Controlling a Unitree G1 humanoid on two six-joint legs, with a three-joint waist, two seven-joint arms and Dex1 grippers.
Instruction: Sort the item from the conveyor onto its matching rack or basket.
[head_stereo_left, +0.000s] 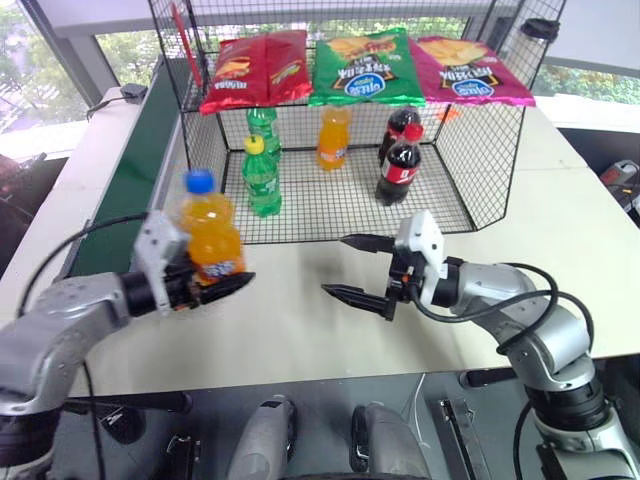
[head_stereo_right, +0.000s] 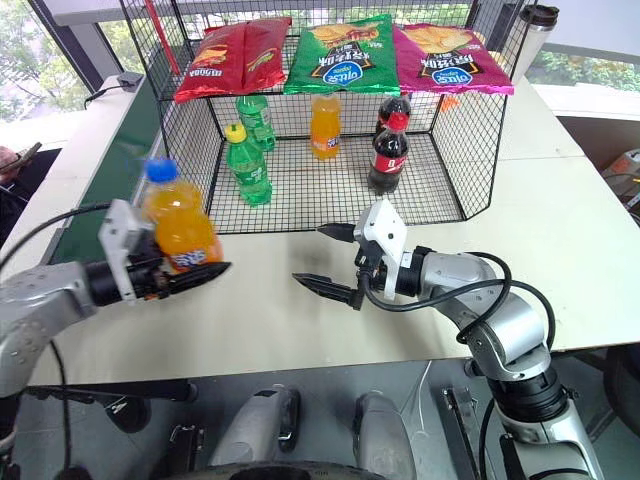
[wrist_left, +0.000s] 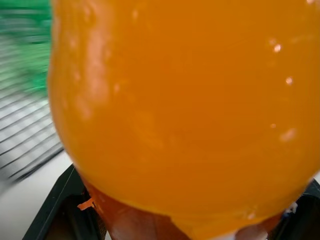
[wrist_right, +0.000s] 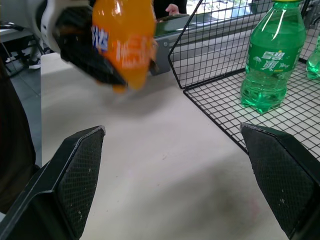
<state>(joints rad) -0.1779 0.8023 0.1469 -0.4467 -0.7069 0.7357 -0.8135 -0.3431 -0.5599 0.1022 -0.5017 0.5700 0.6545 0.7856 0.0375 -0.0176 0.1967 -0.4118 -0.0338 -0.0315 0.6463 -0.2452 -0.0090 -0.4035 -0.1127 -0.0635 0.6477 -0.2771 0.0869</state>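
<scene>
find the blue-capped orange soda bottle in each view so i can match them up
Left eye view: orange soda bottle, lower left, held in the left hand.
Right eye view: left side, same grip.
Left wrist view: orange body up close.
Right wrist view: top, left of centre.
Shared landmark: black wire basket, in all four views.
</scene>
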